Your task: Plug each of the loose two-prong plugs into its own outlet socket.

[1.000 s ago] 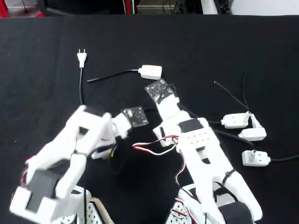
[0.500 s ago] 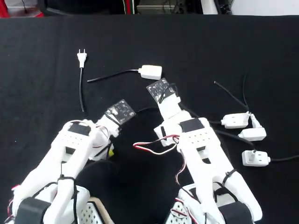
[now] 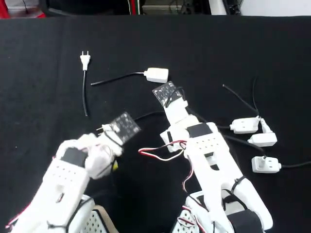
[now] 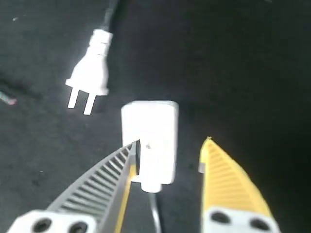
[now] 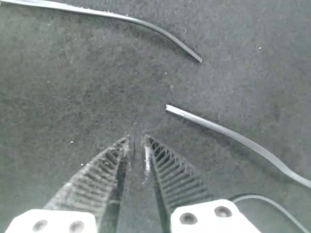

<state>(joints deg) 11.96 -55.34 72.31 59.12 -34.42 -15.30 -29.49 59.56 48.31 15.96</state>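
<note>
Nothing mated so far. The loose plug [image 3: 85,59] lies at 10 o'clock on the bench [image 3: 39,97], and its socket [image 3: 156,74] sits unoccupied near 12. Left fingers [image 4: 107,177] are spread and empty, aimed at another socket (hidden under the left arm in the high view). Right fingers [image 5: 119,160] are clenched on nothing. Three sockets [image 3: 263,140] sit at 3 o'clock; I cannot tell whether they are occupied.

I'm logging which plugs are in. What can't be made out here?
- High view: the sockets at the right are too small to tell which are filled.
- Left wrist view: blur hides the white socket's holes, and a finger of the left pincer overlaps it, so contact is unclear.
- High view: the left wrist's board covers that pincer's tips.
</note>
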